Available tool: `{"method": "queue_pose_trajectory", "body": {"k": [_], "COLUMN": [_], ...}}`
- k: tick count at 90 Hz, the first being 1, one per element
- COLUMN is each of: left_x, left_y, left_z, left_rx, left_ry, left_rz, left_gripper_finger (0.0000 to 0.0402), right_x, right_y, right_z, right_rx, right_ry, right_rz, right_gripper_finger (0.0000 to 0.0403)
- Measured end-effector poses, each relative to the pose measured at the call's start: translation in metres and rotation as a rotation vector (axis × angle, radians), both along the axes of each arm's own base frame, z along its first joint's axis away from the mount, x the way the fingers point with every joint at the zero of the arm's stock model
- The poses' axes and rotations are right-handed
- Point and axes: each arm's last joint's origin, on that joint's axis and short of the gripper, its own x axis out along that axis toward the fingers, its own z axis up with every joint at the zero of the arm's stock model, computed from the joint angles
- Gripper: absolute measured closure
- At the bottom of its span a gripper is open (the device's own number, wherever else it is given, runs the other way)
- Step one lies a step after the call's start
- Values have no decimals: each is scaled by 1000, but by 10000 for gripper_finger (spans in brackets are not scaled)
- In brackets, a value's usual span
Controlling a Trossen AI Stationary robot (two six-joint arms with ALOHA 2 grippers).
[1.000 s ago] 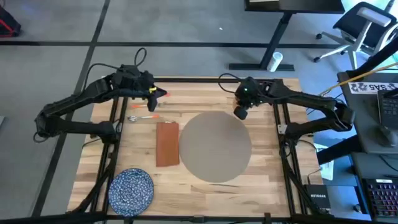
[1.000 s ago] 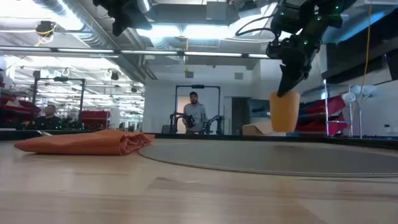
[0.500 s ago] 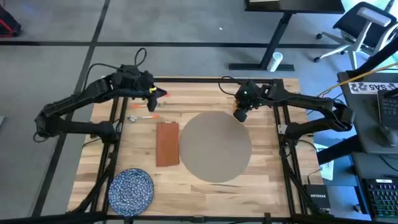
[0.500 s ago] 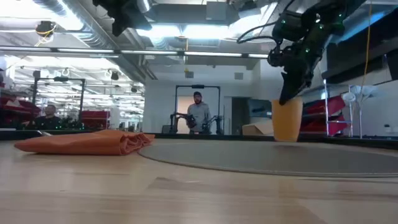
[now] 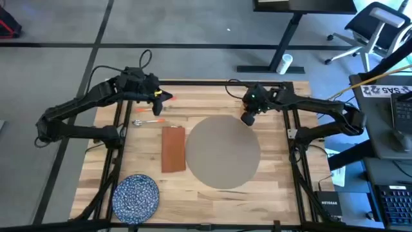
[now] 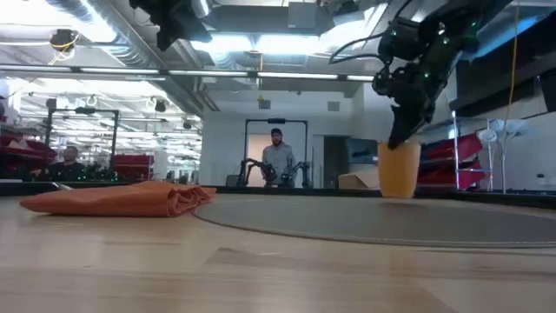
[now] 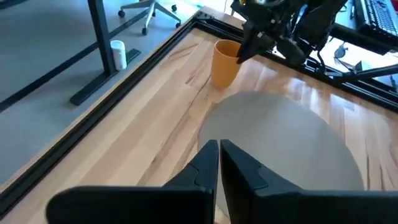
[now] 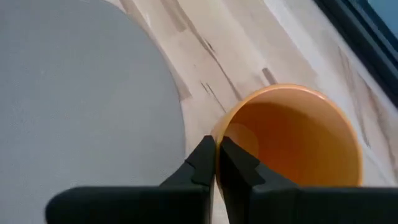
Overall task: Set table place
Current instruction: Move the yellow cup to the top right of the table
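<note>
Left to right on the plank worktop: a blue speckled plate lies at the near left corner. The left hand hovers over the far left edge, arm bent back along the left rail, fingers pressed together and empty; a small utensil lies just below it. A rust-red napkin lies flat just beside the left edge of the round grey placemat, which occupies the worktop's centre. At the placemat's far right edge stands an upright orange cup, on the bare wood just beside the mat. The right hand points steeply down, its nearly closed fingers pinching the cup's rim.
</note>
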Motion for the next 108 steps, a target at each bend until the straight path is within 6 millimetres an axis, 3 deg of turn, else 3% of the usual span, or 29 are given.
{"method": "queue_pose_trajectory", "body": {"k": [35, 77, 108], "left_x": [0, 0, 0], "left_y": [0, 0, 0], "left_z": [0, 0, -1], "left_rx": [-6, -24, -30], "left_ry": [-2, -3, -5], "left_rz": [4, 13, 17], "left_gripper_finger": [402, 402, 402], "right_x": [12, 12, 13], "right_y": [-6, -6, -3], "right_z": [-11, -12, -13], "right_rx": [-18, -3, 99], "right_ry": [6, 0, -38], "right_rz": [13, 21, 50], "right_gripper_finger": [403, 402, 401]}}
